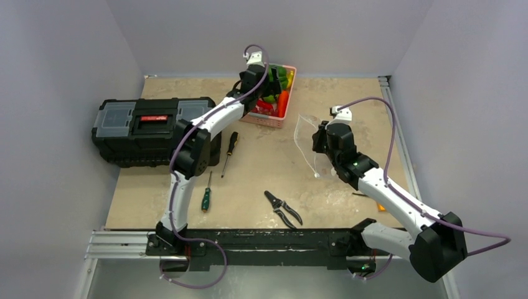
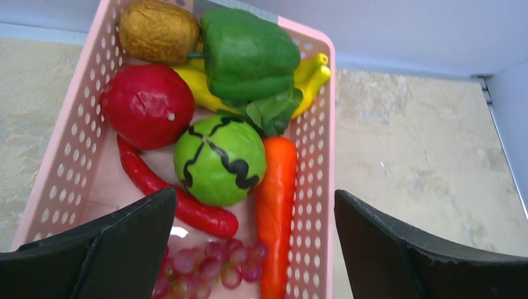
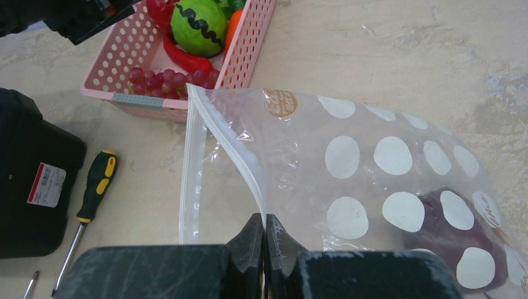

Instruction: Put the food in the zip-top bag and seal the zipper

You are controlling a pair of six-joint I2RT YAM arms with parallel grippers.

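Fruit [image 3: 448,233] blurry inside bag [image 3: 299,156] in R fingers [image 3: 251,240].

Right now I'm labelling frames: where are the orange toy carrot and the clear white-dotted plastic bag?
Orange toy carrot [image 2: 277,212], left wrist view, mid-body.
Clear white-dotted plastic bag [image 3: 361,187], right wrist view, side panel.

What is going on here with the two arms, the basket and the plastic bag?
The right gripper is shut on the zipper of the dotted zip-top bag, whose mouth is open. One maroon fruit lies inside the bag. The left gripper hovers over the pink basket, its fingers spread wide and holding nothing, just above the green round fruit and the carrot. Most of the food is in the basket and the bag is not yet sealed.
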